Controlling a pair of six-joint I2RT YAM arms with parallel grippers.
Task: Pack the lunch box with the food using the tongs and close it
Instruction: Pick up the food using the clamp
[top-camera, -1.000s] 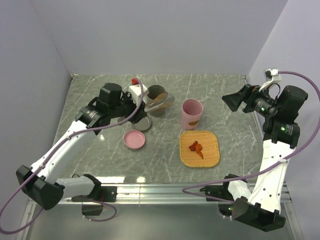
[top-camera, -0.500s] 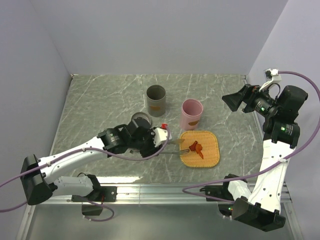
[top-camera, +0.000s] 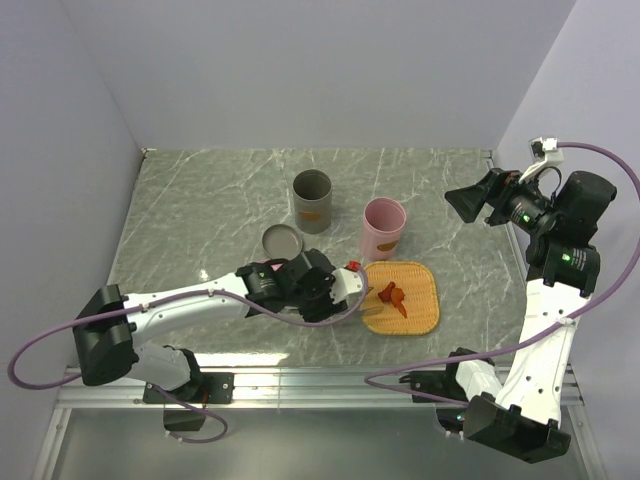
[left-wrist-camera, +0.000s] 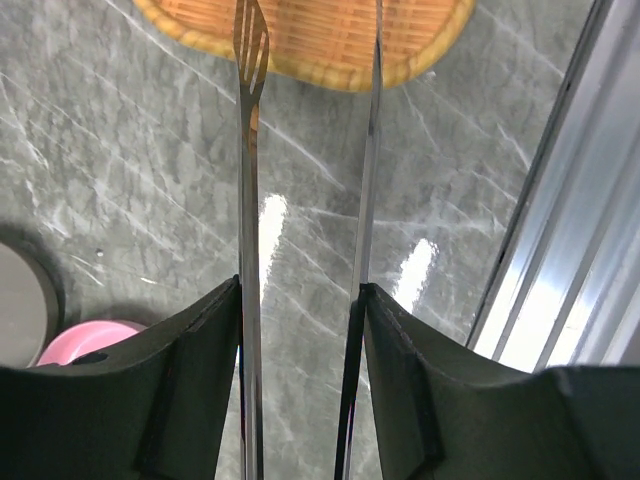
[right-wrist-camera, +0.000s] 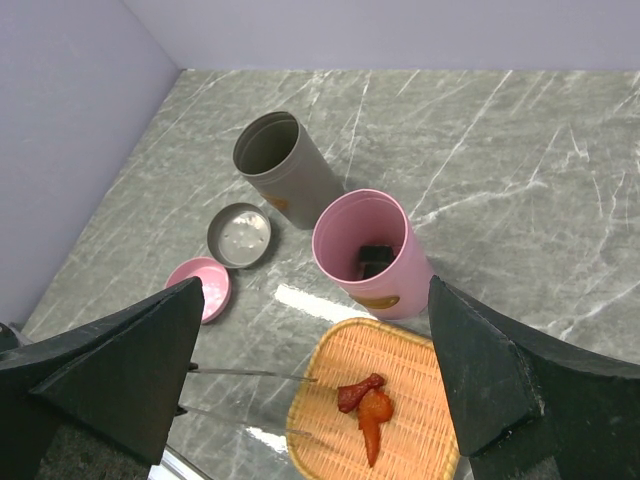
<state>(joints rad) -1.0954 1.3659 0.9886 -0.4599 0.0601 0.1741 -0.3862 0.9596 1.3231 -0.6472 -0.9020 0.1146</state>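
Note:
My left gripper (top-camera: 345, 287) reaches low across the front of the table and is shut on the tongs (left-wrist-camera: 246, 200), its fingers (left-wrist-camera: 200, 380) pressing the two slim metal arms from outside. The tong arms stay apart, their tips (right-wrist-camera: 300, 378) at the near left edge of the orange woven tray (top-camera: 425, 310). Orange-red food chunks (top-camera: 391, 295) lie at the tray's middle, untouched. The pink lunch box tub (top-camera: 384, 226) stands upright behind the tray with a dark piece (right-wrist-camera: 375, 258) inside. My right gripper (top-camera: 475, 205) hangs open, high at the right, holding nothing.
A grey tub (top-camera: 312, 200) stands open behind and left of the pink one. Its grey lid (top-camera: 281, 240) lies on the table, a pink lid (right-wrist-camera: 200, 285) beside it. The metal rail (left-wrist-camera: 590, 200) runs along the table's near edge.
My left arm swung from the grey tub at the back down to the front, then slid right, bringing the tongs to the tray's edge. The right arm has not moved.

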